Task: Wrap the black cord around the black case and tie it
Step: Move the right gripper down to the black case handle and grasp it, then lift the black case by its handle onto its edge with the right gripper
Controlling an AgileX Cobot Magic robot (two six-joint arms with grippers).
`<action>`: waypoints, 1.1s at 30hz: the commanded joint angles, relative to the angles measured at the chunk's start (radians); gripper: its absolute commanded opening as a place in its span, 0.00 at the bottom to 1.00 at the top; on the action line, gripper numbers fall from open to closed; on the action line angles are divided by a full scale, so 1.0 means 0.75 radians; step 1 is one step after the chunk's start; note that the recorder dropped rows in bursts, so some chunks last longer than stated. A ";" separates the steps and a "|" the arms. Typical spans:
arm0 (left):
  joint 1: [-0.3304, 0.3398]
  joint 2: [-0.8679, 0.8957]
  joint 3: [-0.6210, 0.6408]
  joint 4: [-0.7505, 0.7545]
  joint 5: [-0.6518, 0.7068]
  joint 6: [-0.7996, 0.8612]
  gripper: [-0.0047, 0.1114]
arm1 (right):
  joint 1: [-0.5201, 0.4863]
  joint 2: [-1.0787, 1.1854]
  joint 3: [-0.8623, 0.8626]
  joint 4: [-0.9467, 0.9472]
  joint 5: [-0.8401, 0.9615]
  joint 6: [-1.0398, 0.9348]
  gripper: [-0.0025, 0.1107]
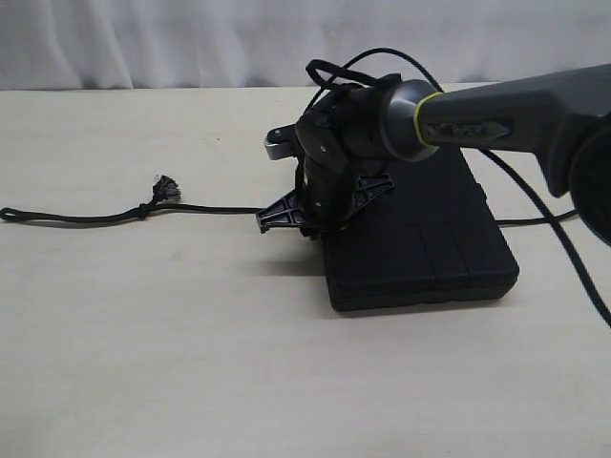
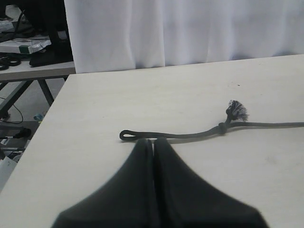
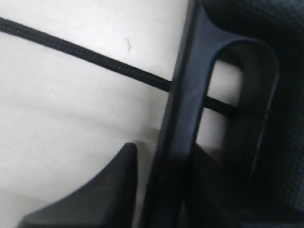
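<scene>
Braided fibrous black cord [image 1: 210, 207], matt textured plastic black case [image 1: 430, 248], smooth pale matt tabletop [image 1: 191, 363].

White curtain [image 2: 190, 28] hangs behind the pale table [image 1: 143, 363], cluttered bench [image 2: 28, 69] beside.

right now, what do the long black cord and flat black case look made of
Long thin black cord: likely braided textile fibre, matte. A woven texture shows, and its end frays into a greyish tuft. Flat rectangular black case: probably moulded hard plastic, matte, judging by its rounded moulded edges and dull surface.
</scene>
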 commanded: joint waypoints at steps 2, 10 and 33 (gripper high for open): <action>-0.013 -0.007 0.001 -0.002 -0.012 0.002 0.04 | -0.003 -0.006 -0.012 -0.009 0.012 0.004 0.09; -0.013 -0.007 0.001 -0.002 -0.012 0.002 0.04 | -0.003 -0.065 -0.029 -0.009 0.101 -0.005 0.06; -0.013 -0.007 0.001 -0.002 -0.012 0.002 0.04 | -0.007 -0.560 -0.056 0.153 0.418 -0.233 0.06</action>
